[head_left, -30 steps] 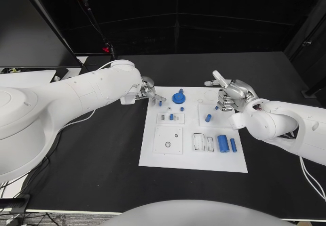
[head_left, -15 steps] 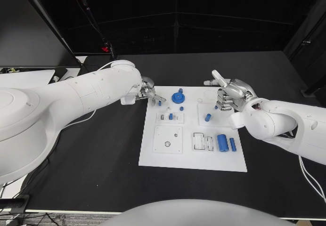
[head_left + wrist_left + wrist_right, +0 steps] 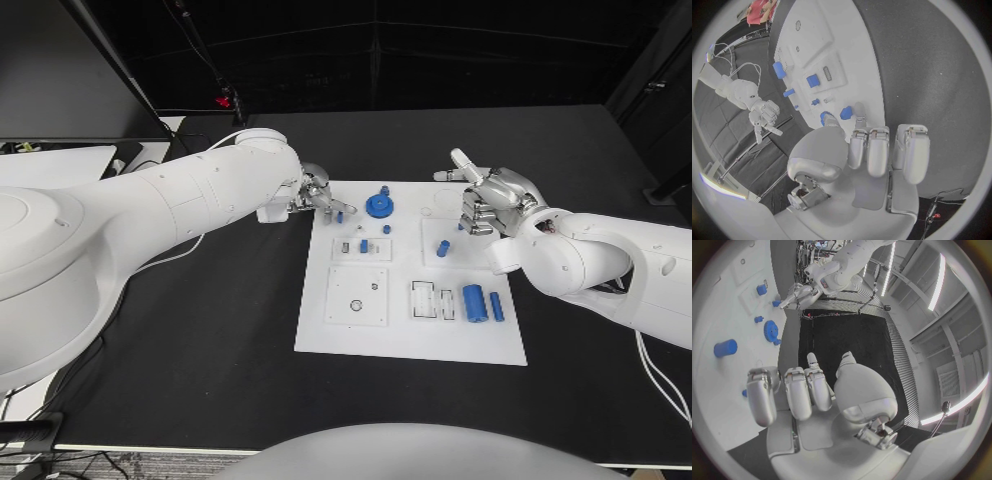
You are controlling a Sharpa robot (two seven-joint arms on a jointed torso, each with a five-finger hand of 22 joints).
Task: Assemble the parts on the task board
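Your left hand (image 3: pixel 315 195) reaches for a small blue peg (image 3: pixel 846 113) at the board's (image 3: pixel 411 345) far corner, presumably for insertion, while your right hand (image 3: pixel 490 203) hovers curled, holding nothing.

The white task board (image 3: pixel 411 335) lies mid-frame; the left hand (image 3: pixel 316 196) touches its upper-left corner, the right hand (image 3: pixel 495 203) hovers at its upper-right edge.

A smooth white plastic-looking task board (image 3: pixel 411 335), glossy blue parts (image 3: pixel 472 299) and a matt black table (image 3: pixel 202 330) were seen.
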